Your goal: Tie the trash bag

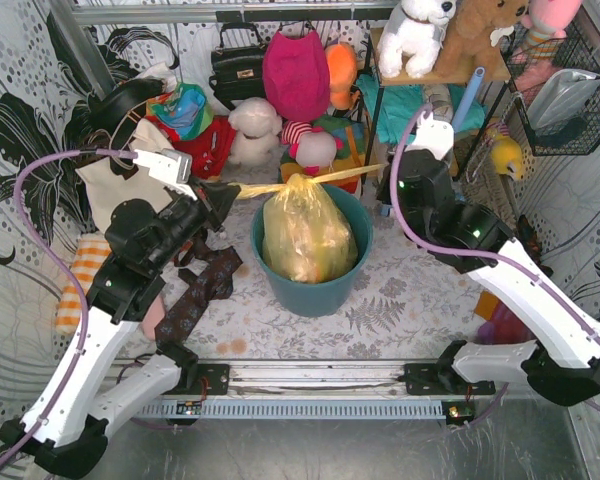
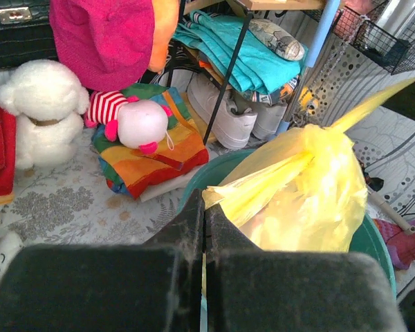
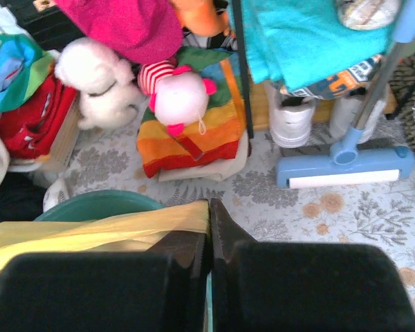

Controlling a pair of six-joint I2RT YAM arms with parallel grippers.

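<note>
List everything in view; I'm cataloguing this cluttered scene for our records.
trash bag: one, yellow, inside the bin, ends stretched sideways
bin: one, teal, table centre
plush bear: one, white, behind the bin
striped doll: one, pink-headed, on the rainbow cloth
rainbow cloth: one, multicoloured, behind the bin
handbag: one, black, at the back
patterned cloth: one, dark brown, left of the bin
sneakers: pair, white, under the shelf
left gripper: one, black, shut on the bag's left end
right gripper: one, black, shut on the bag's right end

Ctr: trash bag (image 1: 305,235) in bin (image 1: 312,297), btwn left tool (image 2: 204,209) & right tool (image 3: 209,206).
</note>
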